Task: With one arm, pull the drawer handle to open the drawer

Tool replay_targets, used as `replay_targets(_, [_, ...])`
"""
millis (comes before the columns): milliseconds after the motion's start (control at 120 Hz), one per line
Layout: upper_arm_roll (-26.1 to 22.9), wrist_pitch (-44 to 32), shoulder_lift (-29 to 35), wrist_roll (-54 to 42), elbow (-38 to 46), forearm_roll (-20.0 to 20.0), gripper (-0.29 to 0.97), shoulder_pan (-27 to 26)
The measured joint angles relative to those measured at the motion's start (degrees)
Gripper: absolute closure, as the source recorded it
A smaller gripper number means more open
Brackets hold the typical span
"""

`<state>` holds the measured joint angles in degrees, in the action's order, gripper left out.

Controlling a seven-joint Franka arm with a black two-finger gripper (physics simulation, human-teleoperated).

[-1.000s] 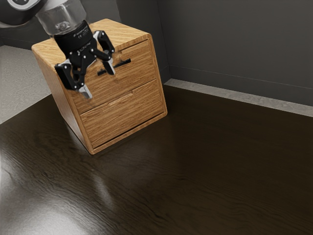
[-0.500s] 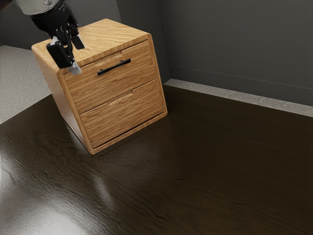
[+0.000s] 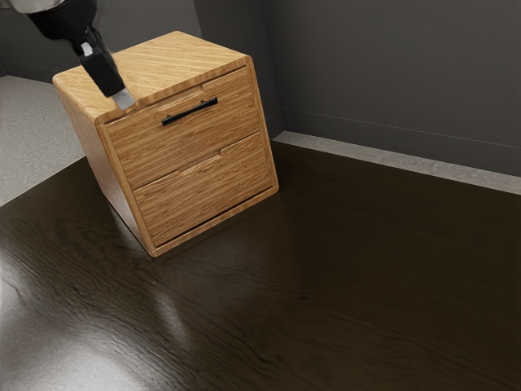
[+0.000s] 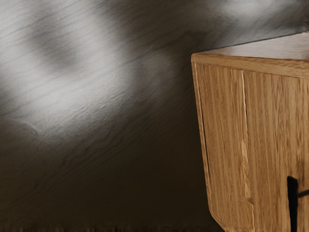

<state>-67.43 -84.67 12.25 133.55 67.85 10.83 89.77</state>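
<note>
Presently listed: one wooden cabinet [image 3: 191,175] with two drawers, standing at the far side of a dark worktop [image 3: 350,285], toward the exterior view's left. Top drawer [image 3: 183,126] flush with the front, shut, carrying a black bar handle [image 3: 190,112]. Lower drawer [image 3: 203,189] likewise flush. Fingers [image 3: 108,77] seen edge-on above the cabinet's top front edge, left of the handle and apart from it; how far they are parted cannot be told. Wrist view: cabinet corner [image 4: 231,145], handle end [image 4: 292,200], worktop [image 4: 96,121] beyond.
</note>
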Motion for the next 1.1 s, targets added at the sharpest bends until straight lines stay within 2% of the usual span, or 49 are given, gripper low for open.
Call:
replay_targets(233, [4.0,3.0,0.1,3.6,-1.3,-0.9,0.03,0.5])
replay_targets(300, [4.2,3.5,1.9,4.5,-1.6,-0.7,0.03,3.9])
replay_targets(350, [2.2,3.6,5.9,4.9,-1.8,2.1,0.03,12.6])
replay_targets(400, [-1.3,3.5,11.9,4.9,-2.0,6.8,0.03,22.9])
replay_targets(467, [-2.8,2.3,18.2,4.8,-2.1,12.8,0.03,28.9])
replay_targets(575, [-3.5,0.5,23.5,4.0,-1.6,18.2,0.04,31.0])
replay_targets(733, [-5.8,-4.1,28.5,2.5,0.6,21.5,0.08,32.7])
replay_targets(867, [-5.7,-7.2,33.6,1.1,0.8,25.8,0.11,36.3])
replay_targets(992, [-7.6,-9.5,35.4,-0.1,0.3,28.4,0.14,37.3])
replay_targets(1100, [-10.0,-11.8,36.0,-1.5,0.1,31.2,0.15,40.7])
